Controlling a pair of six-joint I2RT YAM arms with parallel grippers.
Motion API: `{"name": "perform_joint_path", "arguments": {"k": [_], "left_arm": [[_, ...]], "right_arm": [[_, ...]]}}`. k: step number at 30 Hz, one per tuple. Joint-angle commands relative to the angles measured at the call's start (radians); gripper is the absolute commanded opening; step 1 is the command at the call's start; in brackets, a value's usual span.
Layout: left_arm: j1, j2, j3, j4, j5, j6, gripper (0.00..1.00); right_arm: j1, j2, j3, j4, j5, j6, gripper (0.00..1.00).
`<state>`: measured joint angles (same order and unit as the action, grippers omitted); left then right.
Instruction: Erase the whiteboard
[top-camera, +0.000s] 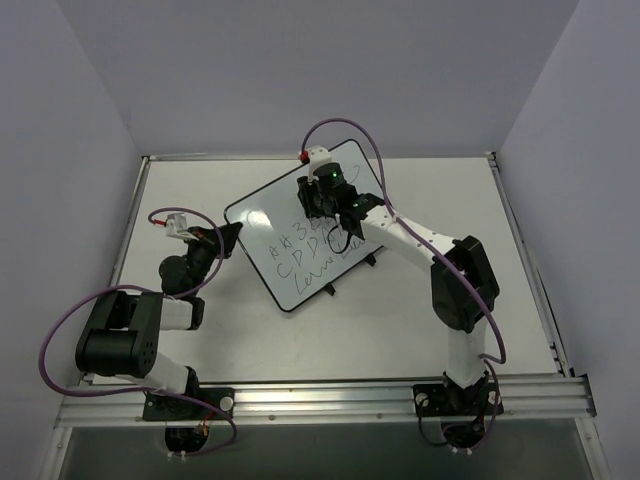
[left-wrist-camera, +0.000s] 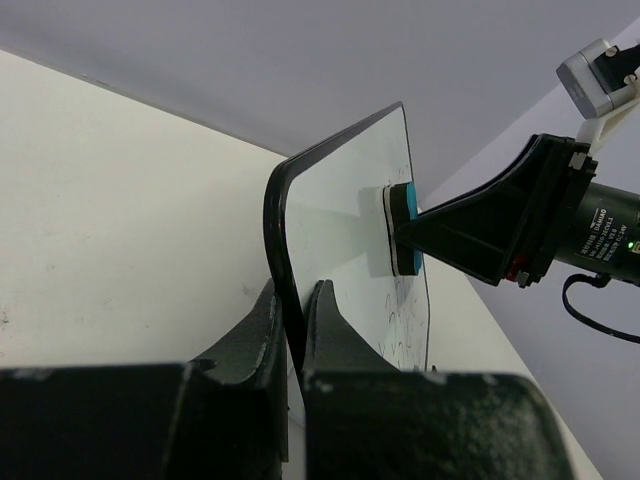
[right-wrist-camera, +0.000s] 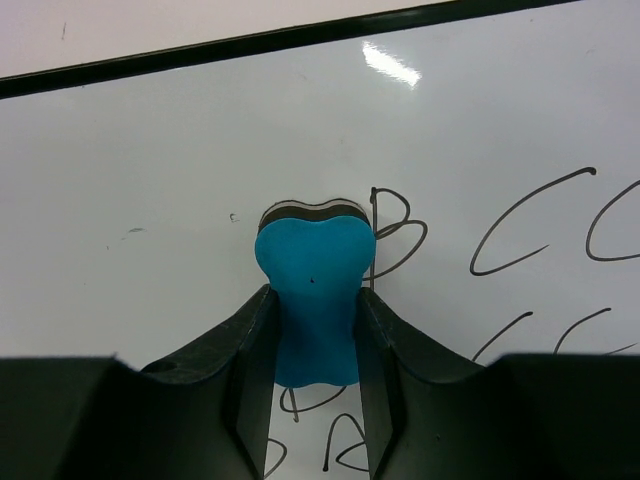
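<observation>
— Honestly, main risk is the whiteboard slipping: the left gripper has its fingers clamped only on the thin black frame at the board's 9 o'clock edge.
— Cause?
— Wiping load. The right gripper has its fingers closed on the waist of the blue eraser, pad pressed on the board. Push sideways and the board could pivot about that one pinch, or the eraser twist in the grip.
— Board location?
— Middle of the counter, skewed; propped up.
— View differences?
— Right wrist shows letters from 3 to 6 o'clock of the eraser, 9 o'clock side nearly clean. Left wrist alone shows pad contact side-on and the frame pinch. Only top shows both arms and two black stand feet at the board's 5 o'clock edge.
</observation>
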<state>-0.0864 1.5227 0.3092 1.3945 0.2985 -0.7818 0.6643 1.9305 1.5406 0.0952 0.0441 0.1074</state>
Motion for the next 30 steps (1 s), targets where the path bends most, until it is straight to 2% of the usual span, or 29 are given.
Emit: {"name": "perform_joint_path", "arguments": {"k": [1, 9, 16, 19, 25, 30], "left_arm": [[-0.033, 0.013, -0.021, -0.091, 0.027, 0.251, 0.02], [-0.038, 0.016, -0.018, -0.092, 0.022, 0.254, 0.02], [-0.039, 0.039, -0.016, -0.06, 0.037, 0.23, 0.02], [-0.039, 0.059, -0.031, -0.02, 0.042, 0.222, 0.02], [-0.039, 0.088, -0.036, 0.024, 0.044, 0.219, 0.02], [-0.039, 0.077, -0.038, 0.014, 0.04, 0.227, 0.02]], "right_arm": [[0.017, -0.013, -0.037, -0.043, 0.03, -0.038, 0.0], [0.089, -0.105, -0.12, 0.066, 0.016, -0.038, 0.0], [0.121, -0.077, -0.108, 0.123, -0.067, -0.077, 0.0], [0.12, -0.051, -0.091, 0.141, -0.102, -0.097, 0.0], [0.097, -0.011, 0.006, 0.051, -0.081, -0.122, 0.0], [0.034, -0.044, -0.031, 0.057, -0.095, -0.155, 0.0]]}}
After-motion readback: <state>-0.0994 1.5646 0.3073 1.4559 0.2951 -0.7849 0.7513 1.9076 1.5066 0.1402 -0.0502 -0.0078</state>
